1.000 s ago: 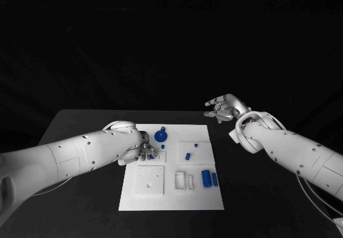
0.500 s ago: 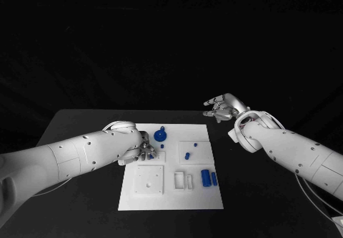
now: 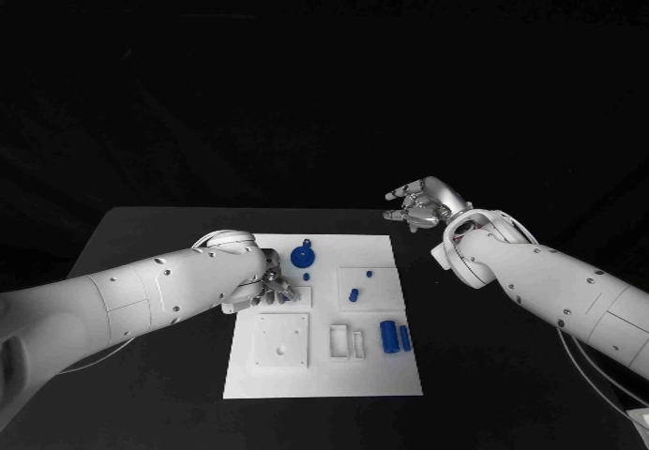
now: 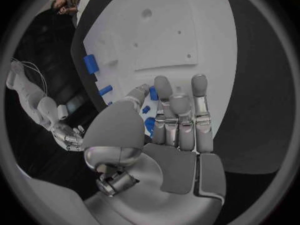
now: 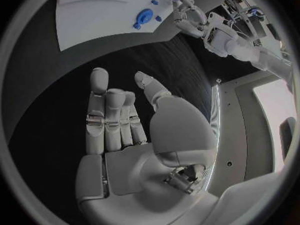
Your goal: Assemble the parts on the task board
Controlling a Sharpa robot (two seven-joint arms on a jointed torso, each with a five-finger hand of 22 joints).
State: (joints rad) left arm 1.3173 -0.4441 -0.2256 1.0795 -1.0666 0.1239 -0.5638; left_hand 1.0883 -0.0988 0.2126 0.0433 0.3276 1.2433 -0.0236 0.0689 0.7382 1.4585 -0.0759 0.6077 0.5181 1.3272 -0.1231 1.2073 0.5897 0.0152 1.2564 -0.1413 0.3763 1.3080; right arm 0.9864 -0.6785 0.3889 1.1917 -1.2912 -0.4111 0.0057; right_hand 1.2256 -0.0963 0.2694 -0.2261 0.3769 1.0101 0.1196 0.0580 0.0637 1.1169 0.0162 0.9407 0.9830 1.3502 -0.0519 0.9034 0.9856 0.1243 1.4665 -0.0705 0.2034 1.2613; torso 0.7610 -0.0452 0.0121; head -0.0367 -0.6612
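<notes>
- Hovering over the left-middle of the task board [image 3: 324, 375], left hand [image 3: 271, 286] set low so the fingers [image 4: 178, 115] can reach the small blue piece [image 4: 150, 125] just beneath them; fingers nearly straight and close together, thumb drawn in toward that piece. Cannot tell whether anything is pinched or merely touched.
- Lying white and flat in the middle of the black desk [image 3: 149, 375], presumably so both arms reach it alike.
- Raised off beyond the board's far right corner, right hand [image 3: 426, 204] kept well apart from the parts, likely parked out of the working arm's way; fingers [image 5: 103, 110] loosely spread, nothing in them.
- Resting near the board's far edge, round blue wheel-like part [image 3: 305, 255], with a small blue peg [image 3: 309, 277] just beside it.
- Standing on the flat rectangular plate to the right, two short blue pegs [image 3: 354, 294], seemingly seated already.
- Lying side by side near the right edge, pair of blue cylinders [image 3: 395, 337], apparently waiting, next to the narrow slots [image 3: 348, 342].
- Sitting bare at the near left, raised square block [image 3: 284, 342].
</notes>
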